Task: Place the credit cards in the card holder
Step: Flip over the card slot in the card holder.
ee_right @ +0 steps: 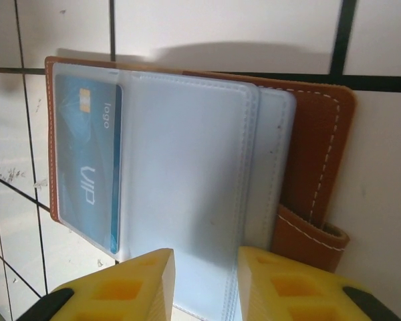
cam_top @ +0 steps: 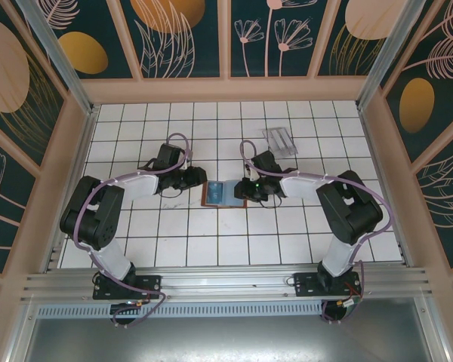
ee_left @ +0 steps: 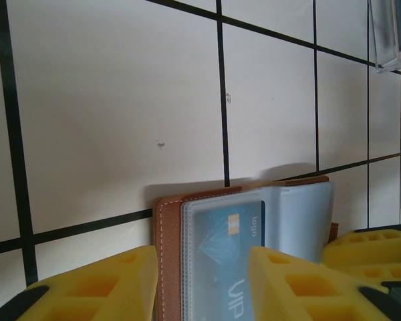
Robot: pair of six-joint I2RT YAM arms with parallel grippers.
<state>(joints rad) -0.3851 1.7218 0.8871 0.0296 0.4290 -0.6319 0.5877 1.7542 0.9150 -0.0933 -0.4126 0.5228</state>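
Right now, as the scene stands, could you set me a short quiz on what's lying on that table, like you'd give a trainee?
1. True or false: the reddish-brown leather-look card holder lies folded shut.
2. Which word is printed large on the blue plastic credit card tucked in the holder's clear plastic sleeve? A) VIP B) BANK C) GOLD
3. Fill in: seen from the robot, the clear greyish plastic tray lies farther back and to the ___ of the card holder.

Key: 1 false, it lies open with its sleeves showing. 2 A. 3 right.
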